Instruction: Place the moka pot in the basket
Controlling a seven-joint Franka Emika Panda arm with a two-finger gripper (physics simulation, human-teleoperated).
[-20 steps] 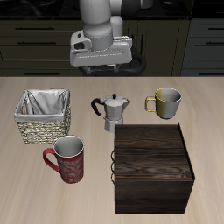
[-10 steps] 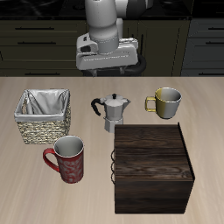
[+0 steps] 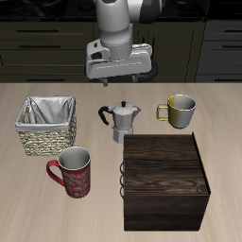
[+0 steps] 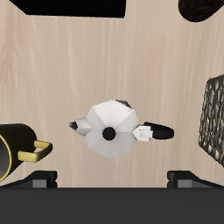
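Starting at the side of the table where the basket (image 3: 45, 124) sits, you have its woven walls and pale cloth lining standing about midway between the back and front edges. Just in front of it, nearer the front edge, stands the red patterned mug (image 3: 73, 172), apart from the basket's wall.

Moving toward the middle of the tabletop, you find the moka pot (image 3: 121, 120) upright on the wood, its black handle pointing toward the basket. It touches nothing; the dark wooden box (image 3: 164, 179) lies just in front of it and reaches toward the front edge.

Your gripper (image 3: 119, 78) hangs in the air above and a little behind the pot, toward the back edge, holding nothing. In the wrist view the pot (image 4: 109, 129) shows from above, lid knob in the centre, and the two fingertips (image 4: 38, 179) stand wide apart at the frame's edge, with the pot lying free between their lines.

Past the pot, you have the metallic mug (image 3: 180, 111) with the yellow handle, standing alone nearer the back edge.
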